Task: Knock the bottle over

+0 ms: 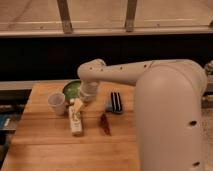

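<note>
The pale cream bottle (76, 120) lies on its side on the wooden table (50, 150), its length running from far to near. My gripper (81, 101) hangs from the white arm just above and behind the bottle's far end, close to it or touching it. The translucent white cup (56, 103) stands upright just left of the bottle.
A green bowl (73, 89) sits behind the gripper, partly covered by the wrist. A dark blue striped object (115, 102) lies to the right, and a small reddish-brown item (104, 124) lies right of the bottle. My bulky white arm (170, 110) fills the right side.
</note>
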### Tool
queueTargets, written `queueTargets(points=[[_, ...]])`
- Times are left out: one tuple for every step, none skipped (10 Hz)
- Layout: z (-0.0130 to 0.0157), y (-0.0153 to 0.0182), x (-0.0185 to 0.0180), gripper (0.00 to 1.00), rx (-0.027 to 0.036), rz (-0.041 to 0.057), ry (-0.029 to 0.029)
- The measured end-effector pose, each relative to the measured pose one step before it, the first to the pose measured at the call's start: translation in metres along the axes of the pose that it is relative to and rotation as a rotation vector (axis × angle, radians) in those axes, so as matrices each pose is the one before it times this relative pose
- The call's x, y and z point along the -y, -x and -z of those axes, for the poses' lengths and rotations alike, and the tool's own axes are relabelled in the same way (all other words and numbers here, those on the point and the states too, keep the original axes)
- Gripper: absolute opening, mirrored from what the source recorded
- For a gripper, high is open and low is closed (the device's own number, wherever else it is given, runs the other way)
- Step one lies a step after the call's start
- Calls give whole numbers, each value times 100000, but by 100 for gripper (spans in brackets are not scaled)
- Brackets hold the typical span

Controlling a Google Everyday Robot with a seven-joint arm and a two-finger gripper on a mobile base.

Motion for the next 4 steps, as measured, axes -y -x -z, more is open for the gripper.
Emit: queueTargets(points=[[1195,-1599,1627,80,1120,-4940,-3657],[863,-1342,1278,80,763,-3690,-2620],[982,-1700,1774,80,1271,-5283,-2642],[546,-1119,1389,80,585,-3573,-1821]])
